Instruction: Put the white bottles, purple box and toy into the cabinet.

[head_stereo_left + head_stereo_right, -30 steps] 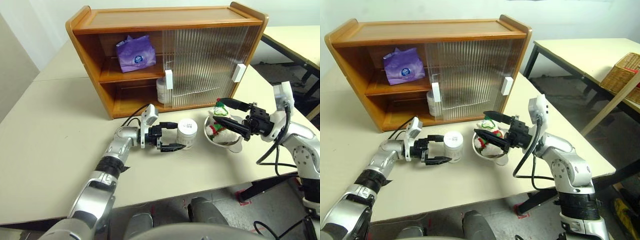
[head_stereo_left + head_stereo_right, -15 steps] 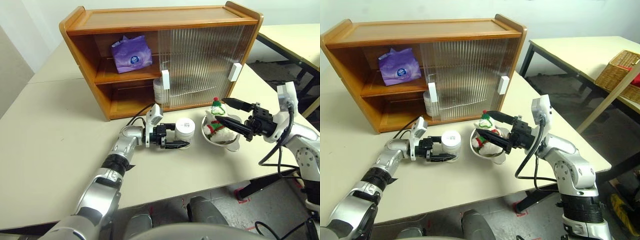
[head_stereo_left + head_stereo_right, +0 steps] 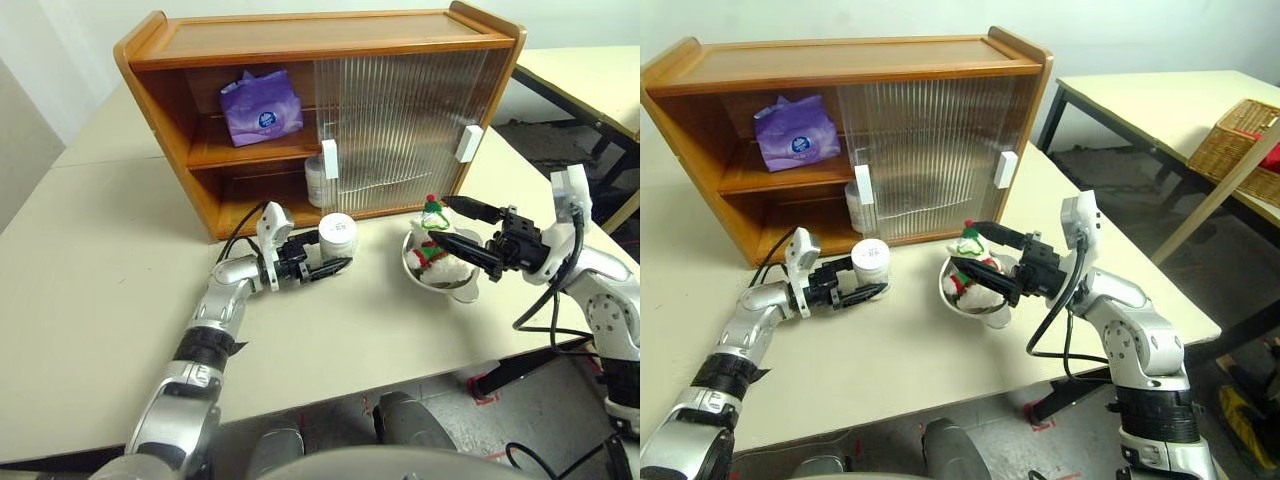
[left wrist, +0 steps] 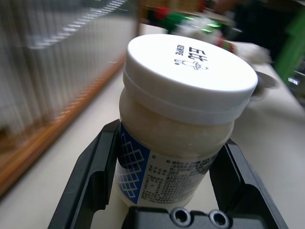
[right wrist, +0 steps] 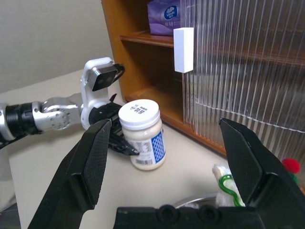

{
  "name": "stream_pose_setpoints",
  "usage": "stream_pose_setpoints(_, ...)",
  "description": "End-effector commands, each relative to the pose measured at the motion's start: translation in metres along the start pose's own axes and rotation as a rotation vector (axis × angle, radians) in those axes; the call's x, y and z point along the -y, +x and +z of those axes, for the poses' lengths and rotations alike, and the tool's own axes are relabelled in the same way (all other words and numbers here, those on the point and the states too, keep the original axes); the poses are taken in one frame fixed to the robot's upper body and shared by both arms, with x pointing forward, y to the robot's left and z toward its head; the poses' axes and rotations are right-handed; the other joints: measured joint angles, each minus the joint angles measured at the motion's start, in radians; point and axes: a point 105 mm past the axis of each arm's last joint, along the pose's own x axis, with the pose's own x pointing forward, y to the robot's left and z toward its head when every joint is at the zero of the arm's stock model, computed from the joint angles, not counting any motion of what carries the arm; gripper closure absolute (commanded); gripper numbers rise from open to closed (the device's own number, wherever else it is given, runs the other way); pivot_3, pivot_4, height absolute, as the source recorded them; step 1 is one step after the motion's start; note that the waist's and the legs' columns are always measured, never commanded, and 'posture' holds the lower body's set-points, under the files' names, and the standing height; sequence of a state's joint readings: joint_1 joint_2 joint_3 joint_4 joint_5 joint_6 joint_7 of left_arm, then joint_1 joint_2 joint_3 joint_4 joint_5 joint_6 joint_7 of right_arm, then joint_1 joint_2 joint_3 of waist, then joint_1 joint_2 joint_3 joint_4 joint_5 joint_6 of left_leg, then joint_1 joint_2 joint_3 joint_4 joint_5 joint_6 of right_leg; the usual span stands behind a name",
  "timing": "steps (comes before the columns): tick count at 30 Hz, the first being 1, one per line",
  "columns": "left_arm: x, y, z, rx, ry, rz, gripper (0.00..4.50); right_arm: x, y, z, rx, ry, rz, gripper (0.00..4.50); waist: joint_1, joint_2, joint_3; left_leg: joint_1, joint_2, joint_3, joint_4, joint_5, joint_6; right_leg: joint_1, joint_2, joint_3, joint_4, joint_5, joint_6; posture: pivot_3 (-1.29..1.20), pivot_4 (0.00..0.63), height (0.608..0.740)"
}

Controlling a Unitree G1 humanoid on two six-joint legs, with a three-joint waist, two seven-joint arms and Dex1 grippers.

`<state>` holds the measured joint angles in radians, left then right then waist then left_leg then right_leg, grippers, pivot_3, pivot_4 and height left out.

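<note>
Black left fingers (image 4: 93, 179) clamp the white bottle (image 4: 183, 119); right gripper (image 3: 455, 228) gapes empty.

Cabinet (image 3: 200, 190), bowl (image 3: 420, 282) on table (image 3: 90, 290)

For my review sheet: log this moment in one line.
left gripper: shut on white bottle | right gripper: open over toy | purple box: shelved

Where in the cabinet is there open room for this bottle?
Lower shelf: bare wood left of the other white bottle. Upper shelf: bare either side of the purple box. Ribbed doors cover the right half. The open room is clear of the bowl holding the toy.
</note>
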<state>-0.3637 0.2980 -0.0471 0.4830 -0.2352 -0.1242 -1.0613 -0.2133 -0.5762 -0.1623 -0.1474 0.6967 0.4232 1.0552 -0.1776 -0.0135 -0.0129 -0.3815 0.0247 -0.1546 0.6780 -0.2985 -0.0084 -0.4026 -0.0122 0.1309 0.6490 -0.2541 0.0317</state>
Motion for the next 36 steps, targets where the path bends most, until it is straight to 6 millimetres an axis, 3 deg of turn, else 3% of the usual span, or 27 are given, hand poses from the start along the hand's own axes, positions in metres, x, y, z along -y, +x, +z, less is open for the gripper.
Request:
stream_pose_setpoints(1, -0.013, -0.005, 0.013, 0.036, 0.007, 0.124, 1.41, 0.0, 0.005, -0.002, -0.007, -0.007, 0.02, 0.0, 0.004, 0.0, 0.0, 0.0, 0.0, 0.0, 0.0, 0.0, 0.0, 0.0, 0.0, 0.0, 0.0, 0.001, -0.002, -0.26, 0.0, 0.74)
stream_pose_setpoints(6, -0.03, -0.013, 0.018, 0.053, -0.022, 0.292, 1.41, 0.001, 0.007, -0.004, -0.006, -0.004, 0.029, 0.0, 0.015, 0.0, 0.0, 0.0, 0.0, 0.0, 0.0, 0.0, 0.0, 0.0, 0.0, 0.0, 0.0, 0.002, -0.003, -0.26, 0.0, 0.74)
stream_pose_setpoints(25, -0.064, -0.037, 0.03, 0.09, -0.044, 0.688, 1.41, -0.002, 0.005, -0.008, -0.004, 0.002, 0.035, 0.0, 0.039, 0.0, 0.0, 0.002, 0.0, 0.0, 0.002, 0.001, -0.001, 0.002, 0.0, 0.0, 0.0, 0.005, -0.008, -0.25, 0.0, 0.74)
stream_pose_setpoints(36, -0.086, -0.03, 0.027, 0.047, -0.009, 0.887, 1.41, -0.002, 0.007, -0.006, -0.005, -0.001, 0.04, 0.0, 0.043, 0.0, 0.0, 0.003, 0.0, 0.0, 0.003, 0.001, -0.002, 0.003, 0.0, 0.0, 0.0, 0.005, -0.009, -0.25, 0.0, 0.74)
